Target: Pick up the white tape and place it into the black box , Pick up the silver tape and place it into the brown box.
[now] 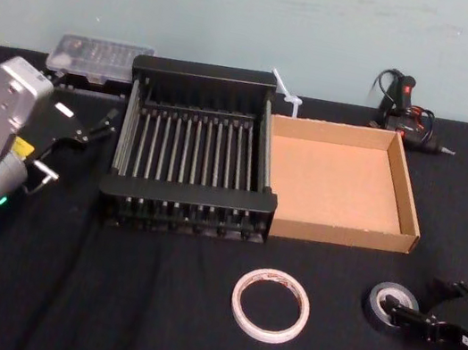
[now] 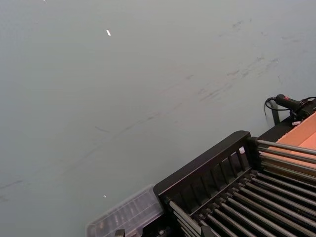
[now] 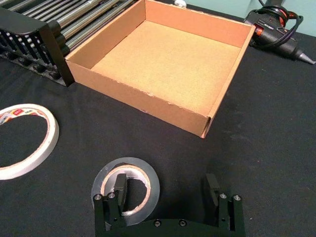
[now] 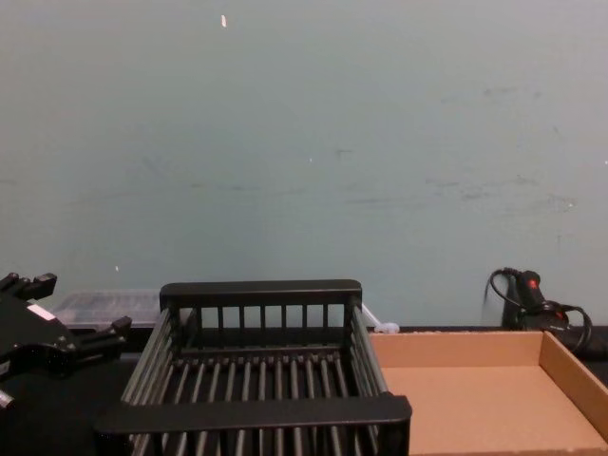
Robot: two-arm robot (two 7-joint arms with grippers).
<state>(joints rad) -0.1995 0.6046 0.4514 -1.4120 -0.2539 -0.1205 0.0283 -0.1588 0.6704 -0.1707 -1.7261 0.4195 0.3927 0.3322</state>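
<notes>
The silver tape point(image 3: 129, 164) is a small, thick roll with a dark grey, slightly glossy outer band and a pale brownish core. It lies flat on the black tablecloth point(image 1: 147, 305) at the near right, in front of the brown box point(image 1: 407, 219) and apart from it. The right gripper point(image 3: 166, 190) is low over the cloth at the roll with its jaws spread wide. One finger point(image 3: 119, 187) stands inside the roll's hollow centre and the other is outside, well clear of the roll, so nothing is clamped. The white tape point(image 1: 237, 302) is a much larger, thin ring with a wide open middle, cream-white with red print on its inner face. It lies flat on the cloth to the left of the silver roll, in front of where the two boxes meet, touching neither. The black box point(image 1: 186, 192) is a crate with slatted bar sides, a barred floor and a thick rim. It sits at the middle of the table with its right wall against the brown box, a shallow cardboard tray with low walls. The left gripper point(image 1: 98, 124) hangs above the cloth just left of the crate, its jaws apart and holding nothing. Behind the crate's far left corner lies a clear plastic case point(image 1: 100, 59), and a black glue gun point(image 1: 405, 105) with its cable lies behind the tray.
</notes>
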